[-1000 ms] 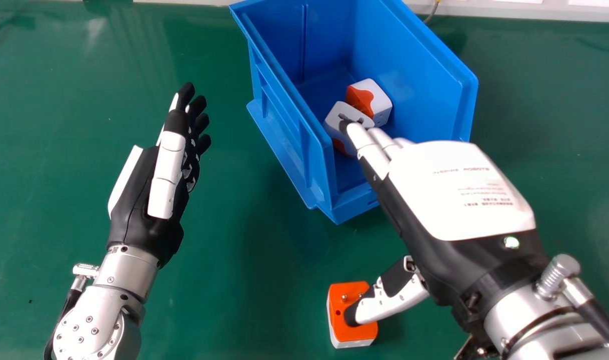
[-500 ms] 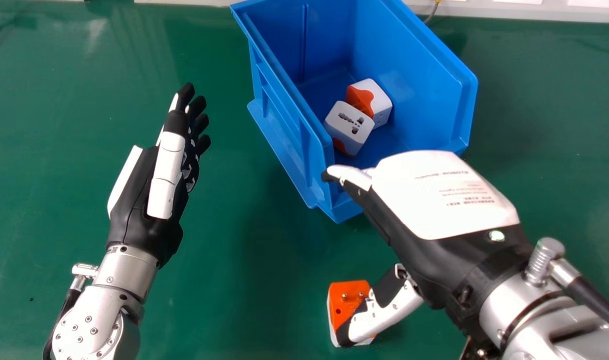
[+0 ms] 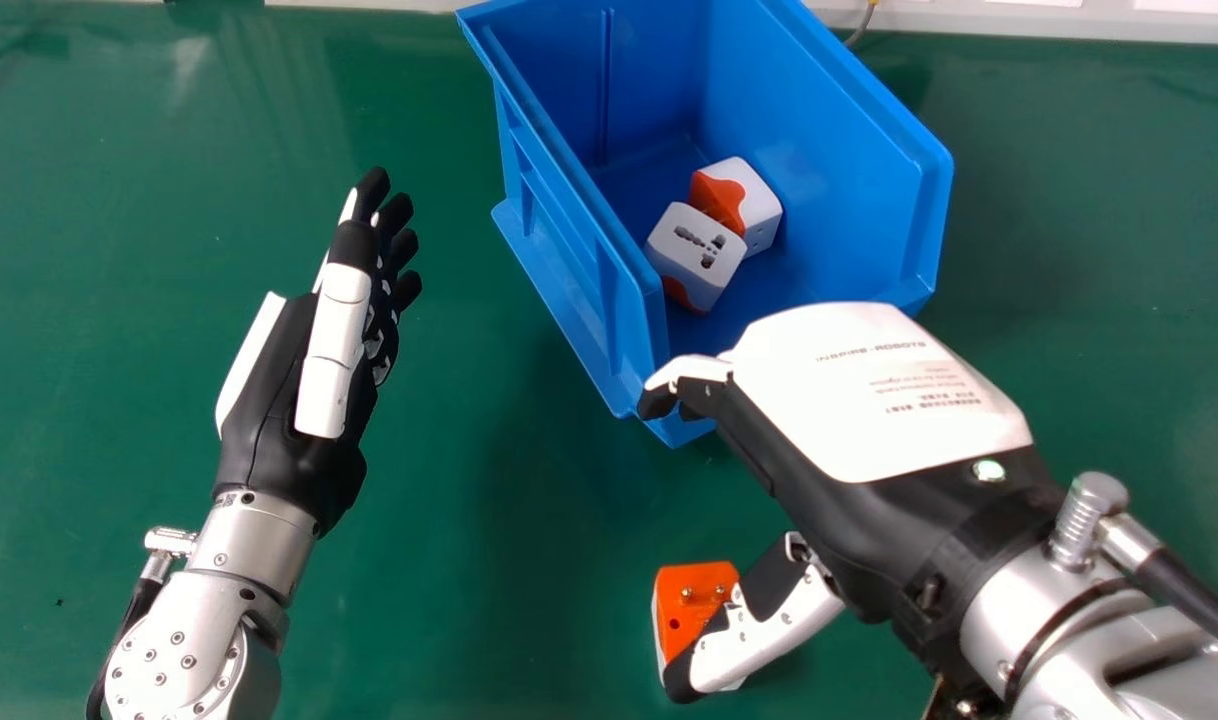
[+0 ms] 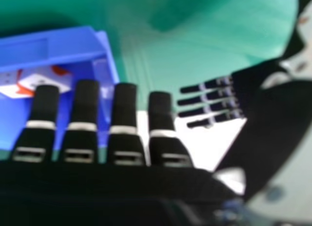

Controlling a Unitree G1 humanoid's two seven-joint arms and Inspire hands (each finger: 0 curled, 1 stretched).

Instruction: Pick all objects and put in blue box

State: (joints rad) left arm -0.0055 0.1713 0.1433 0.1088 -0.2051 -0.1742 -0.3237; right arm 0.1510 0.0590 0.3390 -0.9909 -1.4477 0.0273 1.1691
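An orange and white plug adapter (image 3: 704, 583) rests on the green table, partly covered by the thumb of my right hand (image 3: 874, 395). That hand is palm down above the table, its fingers bending down by the near end of the blue box (image 3: 575, 215); it holds nothing. Two more adapters lie inside the box, one grey-white (image 3: 691, 250) leaning against one white and orange (image 3: 754, 200). In the right hand view, my right hand (image 4: 124, 106) has fingers slightly bent, overlapping the box (image 4: 53, 48). My open left hand (image 3: 334, 345) is over the table's left side; the right hand view includes this left hand (image 4: 258, 87).
Green table surface (image 3: 449, 560) extends between my hands and along both sides of the box. A pale strip (image 3: 1069, 20) runs behind the table's far edge, with a thin cable (image 3: 862, 25) near the box's back right corner.
My right hand has drawn back from over the box, and its fingers have bent downward. Its thumb still partly covers the table adapter. My left hand is still.
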